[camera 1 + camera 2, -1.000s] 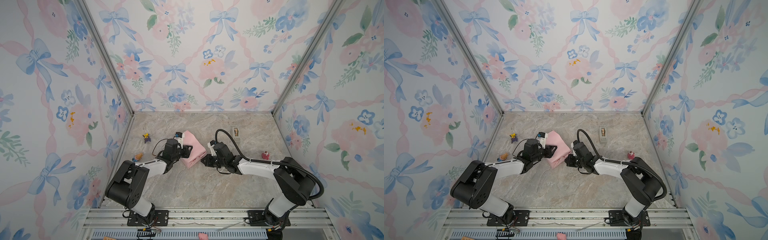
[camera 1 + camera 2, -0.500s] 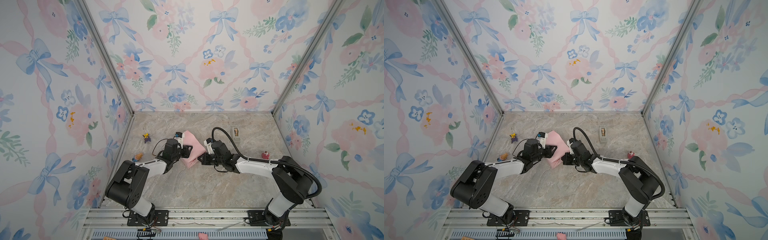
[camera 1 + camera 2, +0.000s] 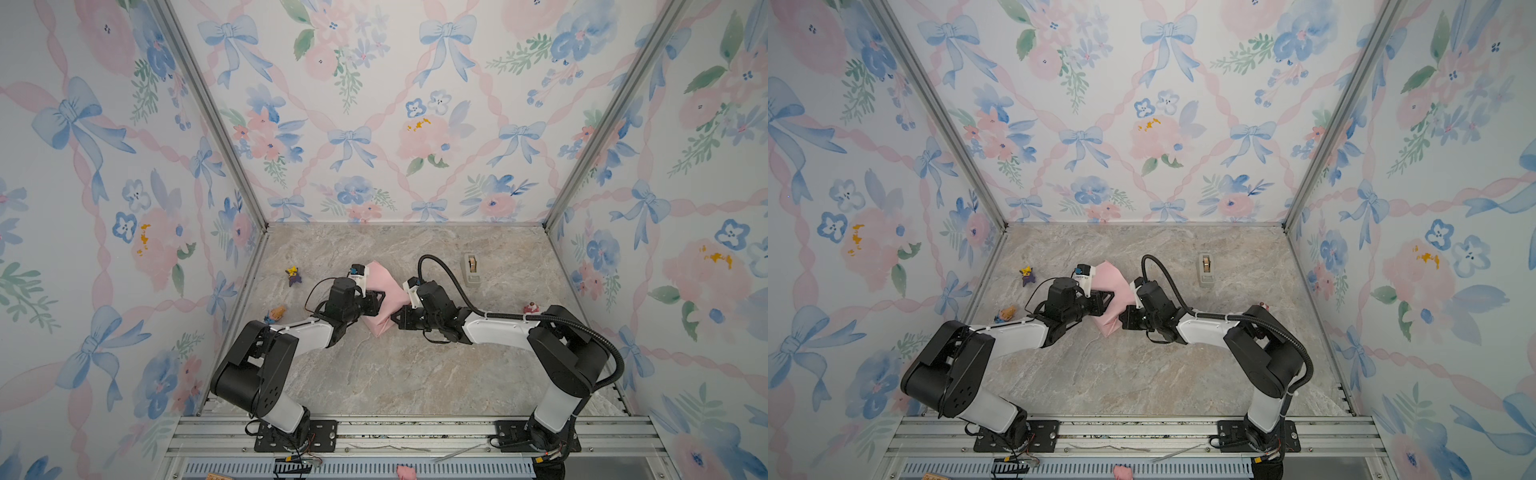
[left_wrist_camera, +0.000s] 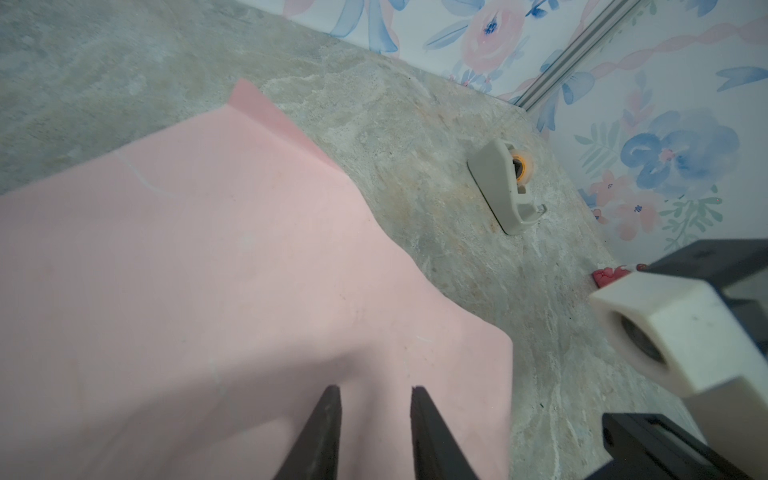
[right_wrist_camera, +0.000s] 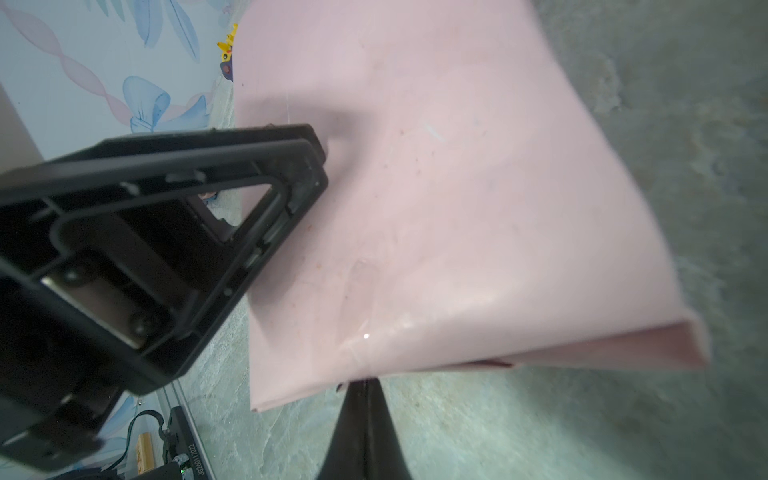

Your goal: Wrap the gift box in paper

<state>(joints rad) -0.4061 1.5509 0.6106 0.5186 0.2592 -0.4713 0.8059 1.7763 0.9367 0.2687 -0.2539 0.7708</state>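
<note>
1. Your left gripper (image 4: 376, 390) rests on the paper (image 3: 384, 289) with its jaws a little apart. Your right gripper (image 5: 362, 386) meets the paper's edge, jaws together.
2. You have the paper folded pink side out between both arms. It looks light, limp and easily torn, so pinch a free edge or corner.
3. You cannot see the gift box, which is presumably under the folds.
4. You'll find the tape dispenser (image 3: 471, 270) well apart.

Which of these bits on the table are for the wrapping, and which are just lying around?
For the job: pink paper; gift box, not visible, presumably inside; tape dispenser, probably.
Lying about: purple-yellow toy; orange toy; red toy.
</note>
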